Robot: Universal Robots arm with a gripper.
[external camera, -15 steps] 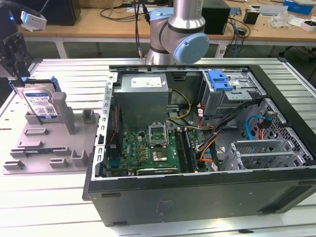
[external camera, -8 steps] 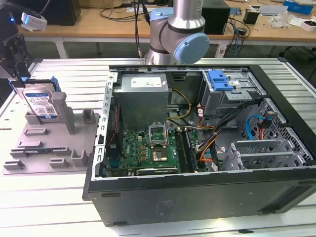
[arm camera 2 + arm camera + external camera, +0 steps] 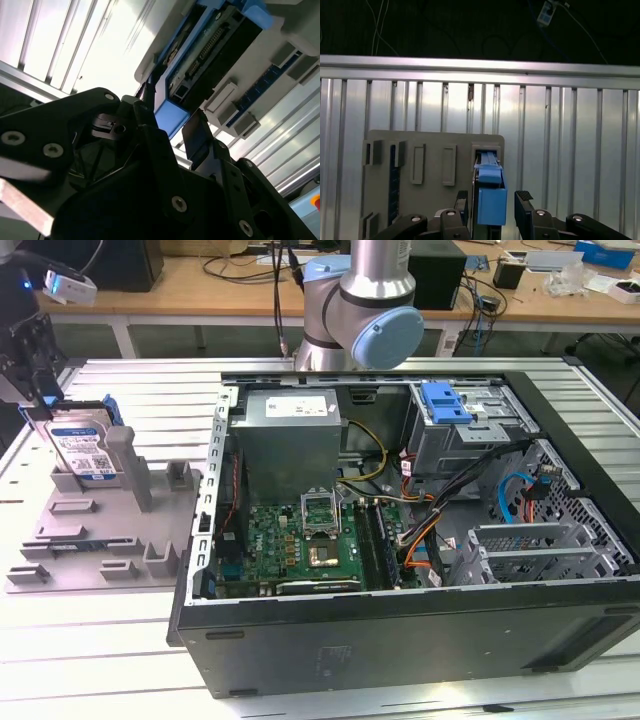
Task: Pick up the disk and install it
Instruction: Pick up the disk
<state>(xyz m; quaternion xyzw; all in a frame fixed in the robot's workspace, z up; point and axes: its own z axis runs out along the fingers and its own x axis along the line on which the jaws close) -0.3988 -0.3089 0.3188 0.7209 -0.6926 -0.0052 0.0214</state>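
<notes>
Blue frame: the frame (image 3: 490, 176) is being seen around the disk (image 3: 84, 448), which is standing upright in the grey holder (image 3: 100, 530) at the exterior view's left, outside the case (image 3: 400, 640).
Gripper: the gripper (image 3: 492, 197) is being held at the top end of the disk with the jaws spread, one on each side of the frame in the first wrist view. Nothing is being pinched.
Contact: one finger (image 3: 461, 202) is being shown just beside the frame and the other a little apart. Whether the nearer one is touching cannot be told.
Step in hand: the pick-up is being prepared, as it is judged. The disk is not yet lifted.
Doing it well: the frame should probably be centred between the jaws before they are closed, so that the disk is not being pushed sideways in its slot. The grip is better taken on the plastic sides, and the pull made straight along the slot, since the holder walls are close.
Label: a white-and-blue label (image 3: 88, 456) is being carried on the disk's face. Its print is too small to be read.
Other writing: a pale sticker (image 3: 292, 407) is being seen on the power supply (image 3: 285, 450). No words can be made out.
</notes>
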